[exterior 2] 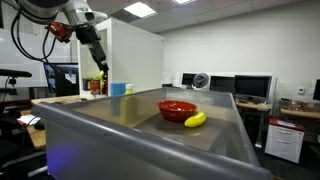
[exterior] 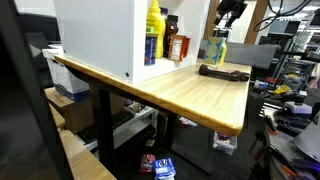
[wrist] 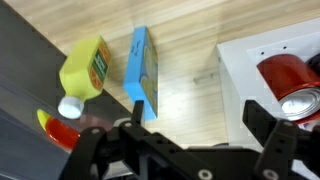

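Note:
My gripper is open and empty, high above the wooden table. It also shows in both exterior views. Below it, slightly to one side, are a blue box and a yellow bottle with a white cap. The box shows in both exterior views. A red can stands on the white shelf unit on the other side of the fingers.
The white shelf unit holds a yellow bottle and a red jar. A dark object lies on the table near its edge. A red bowl and a banana sit in an exterior view.

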Controlling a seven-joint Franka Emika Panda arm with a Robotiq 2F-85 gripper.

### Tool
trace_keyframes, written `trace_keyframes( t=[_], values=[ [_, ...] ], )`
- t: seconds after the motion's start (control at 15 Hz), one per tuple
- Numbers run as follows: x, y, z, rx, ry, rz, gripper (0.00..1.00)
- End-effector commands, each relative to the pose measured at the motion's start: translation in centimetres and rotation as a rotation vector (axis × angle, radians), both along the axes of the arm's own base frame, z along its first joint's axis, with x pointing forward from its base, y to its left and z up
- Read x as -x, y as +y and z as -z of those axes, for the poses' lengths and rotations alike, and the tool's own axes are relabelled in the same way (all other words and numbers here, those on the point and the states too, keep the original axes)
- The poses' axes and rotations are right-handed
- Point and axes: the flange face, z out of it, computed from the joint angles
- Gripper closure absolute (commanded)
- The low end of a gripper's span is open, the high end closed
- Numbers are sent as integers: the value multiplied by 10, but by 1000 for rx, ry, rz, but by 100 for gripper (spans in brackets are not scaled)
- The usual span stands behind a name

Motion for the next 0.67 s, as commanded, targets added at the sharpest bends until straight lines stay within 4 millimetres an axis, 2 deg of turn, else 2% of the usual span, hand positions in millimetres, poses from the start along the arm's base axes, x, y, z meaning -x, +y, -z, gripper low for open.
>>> trace_keyframes(
  t=[0.0, 0.27, 0.4, 0.6],
  values=[
    [31, 31, -5, -65, 93, 144, 0],
    [43, 61, 0, -133, 186, 208, 0],
    [41, 72, 13, -156, 258, 208, 0],
    [33, 92, 45, -181, 361, 122, 0]
  ],
)
